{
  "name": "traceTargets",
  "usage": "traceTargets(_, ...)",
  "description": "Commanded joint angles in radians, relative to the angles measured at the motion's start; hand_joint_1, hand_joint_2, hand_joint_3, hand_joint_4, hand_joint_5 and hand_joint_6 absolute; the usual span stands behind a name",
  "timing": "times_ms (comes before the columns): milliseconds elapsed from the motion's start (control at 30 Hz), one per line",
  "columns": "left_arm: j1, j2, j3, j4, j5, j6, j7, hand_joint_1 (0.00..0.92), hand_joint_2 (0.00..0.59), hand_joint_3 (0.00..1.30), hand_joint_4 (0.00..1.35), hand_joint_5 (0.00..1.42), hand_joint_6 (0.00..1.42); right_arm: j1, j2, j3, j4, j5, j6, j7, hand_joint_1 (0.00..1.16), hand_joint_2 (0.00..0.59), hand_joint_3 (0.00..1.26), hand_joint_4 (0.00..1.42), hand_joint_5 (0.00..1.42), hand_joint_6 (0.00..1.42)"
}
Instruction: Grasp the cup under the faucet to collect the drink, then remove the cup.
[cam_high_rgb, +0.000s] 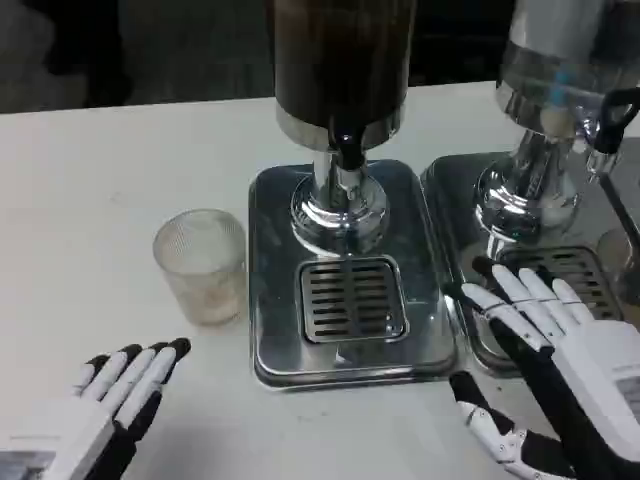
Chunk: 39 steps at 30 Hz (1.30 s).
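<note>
Nearest, left hand (115, 395) at the lower left: flat on the white table (90, 180), fingers extended and slightly spread toward the cup, holding nothing. Opposite, right hand (560, 350) at the lower right: likewise spread and empty, fingers reaching over the edge of the second drip tray (450, 185), thumb set out to the side.

Further in, ribbed clear cup (202, 262): upright on the table, seemingly empty, just beside the left edge of the central steel drip tray (270, 250), near the left fingertips but apart from them. Not yet under the faucet.

Beyond, slotted grate (352, 298) in the tray, directly below the black faucet (347, 152) of the dark drink dispenser (342, 60). Farther right, a second dispenser (560, 60) with clear contents.

Step in hand, by judgement: grasping the cup. Best approached with the left hand, fingers wrapping the side wall around mid-height, thumb opposed, pressure light enough for thin plastic. Then a low lift over the tray lip, keeping the cup vertical, and placement centred on the grate beneath the spout.
</note>
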<state>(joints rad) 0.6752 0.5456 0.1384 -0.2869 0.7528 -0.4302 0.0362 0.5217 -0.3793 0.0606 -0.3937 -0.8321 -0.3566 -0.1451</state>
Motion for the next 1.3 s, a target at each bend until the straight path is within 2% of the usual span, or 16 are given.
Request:
traceTargets(33,0.008,0.01,0.008,-0.014,-0.009,-0.006,-0.002,0.0,0.093,0.0,0.0,0.0,0.0,0.005,0.003,-0.007,-0.009,0.009,0.005,-0.009,0.38,0.493,0.18,0.04,0.04,0.02)
traceTargets(1300,0.016,0.002,0.002,-0.026,-0.006,-0.013,0.006,0.0,0.093,0.0,0.0,0.0,0.0,-0.013,-0.009,-0.017,-0.001,0.02,0.001,-0.004,0.39,0.494,0.18,0.05,0.05,0.02)
